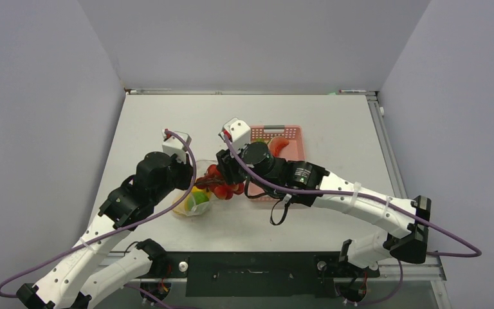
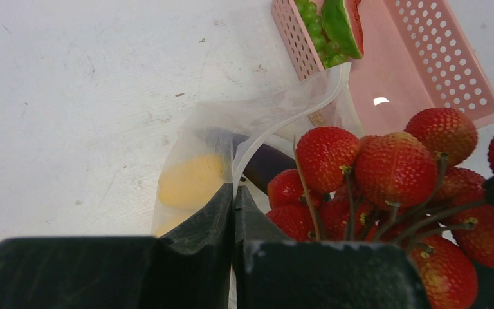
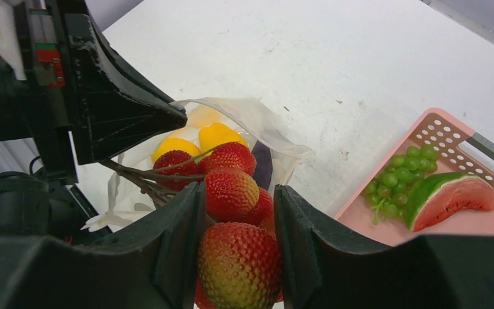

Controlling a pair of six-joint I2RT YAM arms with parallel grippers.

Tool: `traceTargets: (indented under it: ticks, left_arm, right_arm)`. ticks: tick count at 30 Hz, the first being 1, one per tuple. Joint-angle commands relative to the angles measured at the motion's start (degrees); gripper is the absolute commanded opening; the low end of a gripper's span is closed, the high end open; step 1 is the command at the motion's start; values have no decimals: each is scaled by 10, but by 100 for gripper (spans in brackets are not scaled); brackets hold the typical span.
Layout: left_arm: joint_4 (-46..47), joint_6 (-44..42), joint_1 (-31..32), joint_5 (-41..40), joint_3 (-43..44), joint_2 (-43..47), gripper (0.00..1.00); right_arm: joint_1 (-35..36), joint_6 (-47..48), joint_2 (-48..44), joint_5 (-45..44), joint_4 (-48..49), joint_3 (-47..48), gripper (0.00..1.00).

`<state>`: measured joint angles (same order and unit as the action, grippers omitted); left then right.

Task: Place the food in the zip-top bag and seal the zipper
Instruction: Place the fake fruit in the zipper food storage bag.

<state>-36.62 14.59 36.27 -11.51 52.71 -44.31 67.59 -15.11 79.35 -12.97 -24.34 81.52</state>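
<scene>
Far-left desk (image 1: 145, 122) is wide open; middle's tight though, lychee bunch (image 1: 224, 183) crowding the bag (image 1: 192, 203) mouth, pink basket (image 1: 276, 129) just right.

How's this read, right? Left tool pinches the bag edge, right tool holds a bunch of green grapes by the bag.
Wrong fruit. The right tool holds a bunch of red lychees, not grapes; the green grapes lie in the pink basket. The right wrist view shows it. The left tool does pinch the bag edge.
</scene>
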Motion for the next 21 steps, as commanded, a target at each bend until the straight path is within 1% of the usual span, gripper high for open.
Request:
traceTargets:
  ticks: [1, 11, 16, 21]
  left_arm:
    - [26, 1, -2, 4, -1, 6, 0]
    - [25, 0, -2, 6, -1, 4, 0]
    - [27, 0, -2, 10, -1, 1, 0]
    - [25, -1, -2, 10, -1, -2, 0]
  right_arm:
    - [6, 11, 18, -34, -5, 31, 5]
    - [7, 13, 45, -79, -37, 35, 5]
    - [8, 6, 59, -48, -13, 38, 5]
    - [15, 2, 95, -14, 10, 59, 5]
